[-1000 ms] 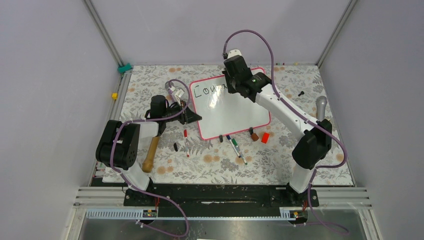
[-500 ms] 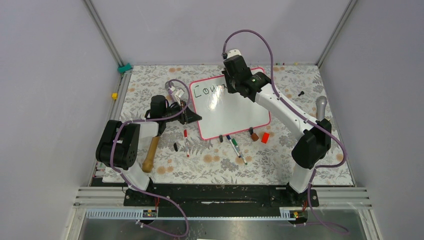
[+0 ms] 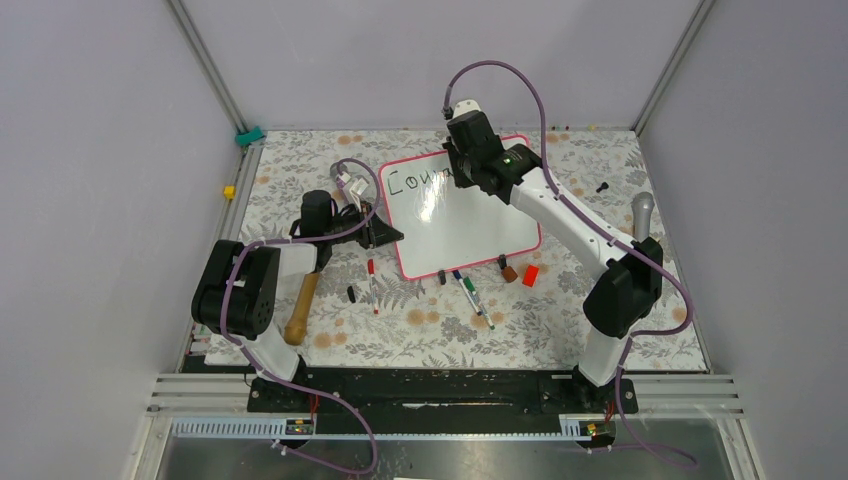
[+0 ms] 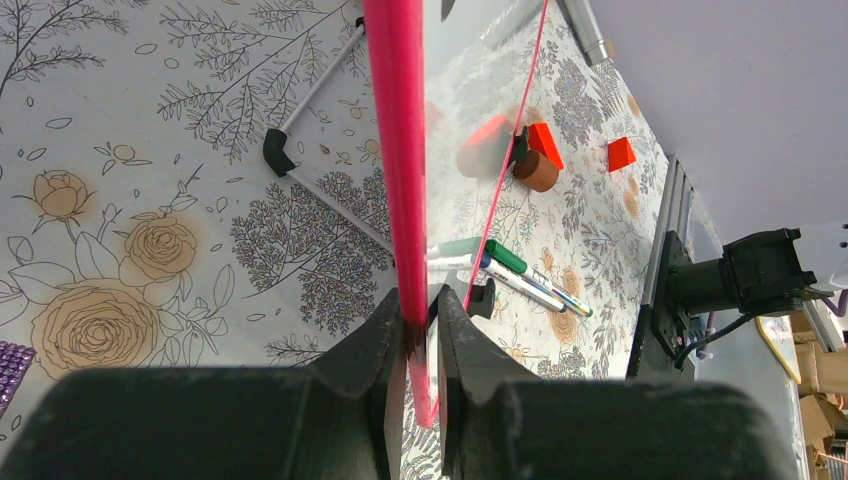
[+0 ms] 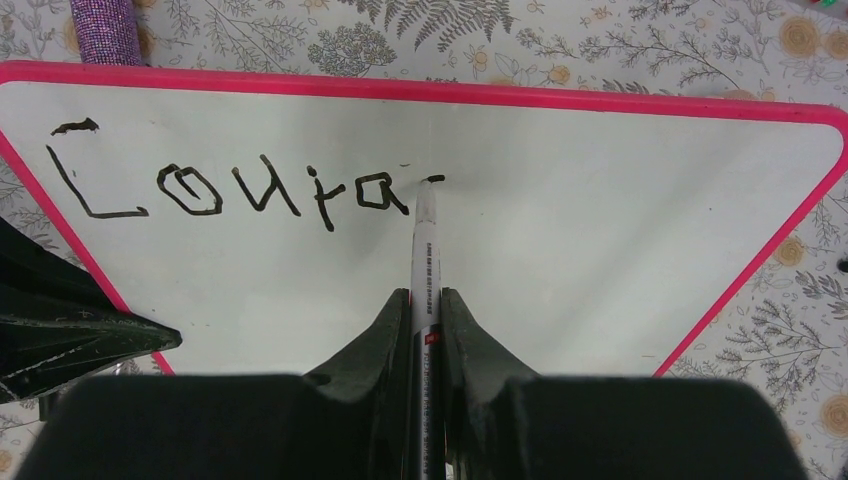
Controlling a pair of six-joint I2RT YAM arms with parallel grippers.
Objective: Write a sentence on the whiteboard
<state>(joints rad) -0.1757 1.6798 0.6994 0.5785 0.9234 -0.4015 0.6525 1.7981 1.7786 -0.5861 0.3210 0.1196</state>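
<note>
The whiteboard (image 3: 470, 225), glossy white with a pink frame, lies at the middle back of the table. The sentence (image 3: 415, 182) stands along its top left. In the right wrist view the lettering (image 5: 230, 192) reads roughly "Coura", followed by a short dash. My right gripper (image 5: 425, 297) is shut on a white-barrelled marker (image 5: 424, 245). The marker's tip rests on the whiteboard (image 5: 600, 250) just right of the last letter. My left gripper (image 4: 418, 302) is shut on the whiteboard's pink frame (image 4: 395, 150) partway along its left side, and it (image 3: 386, 237) sits at the board's left edge.
Loose markers (image 3: 470, 290) and a red-capped one (image 3: 372, 282) lie in front of the board. A brown cylinder (image 3: 509, 272) and a small red block (image 3: 530, 275) are close by. A wooden-handled tool (image 3: 300, 308) lies beside the left arm.
The right gripper with the marker has shifted only slightly over the board's top edge. The left arm has not moved.
</note>
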